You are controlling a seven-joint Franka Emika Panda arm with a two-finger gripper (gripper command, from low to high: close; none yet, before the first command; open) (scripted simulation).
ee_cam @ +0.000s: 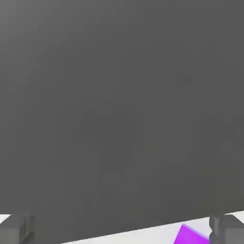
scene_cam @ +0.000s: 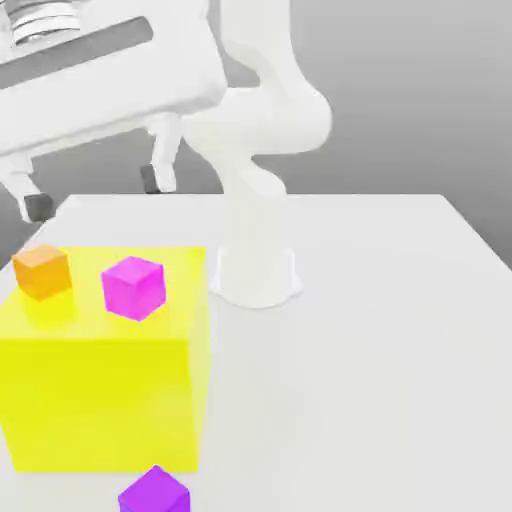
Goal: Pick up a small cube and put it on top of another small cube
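My tool is released, fingers wide, holding nothing. The orange cube sits on the yellow block, near the magenta cube. I judge it light and stiff; opposite side faces should give good hold.

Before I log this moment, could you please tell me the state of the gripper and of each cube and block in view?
Gripper: open, raised, holding nothing.
Orange cube: on the yellow block, nothing stacked on it.
Magenta cube: on the yellow block, uncovered.
Purple cube: not gripped.
Yellow block: bearing two cubes.
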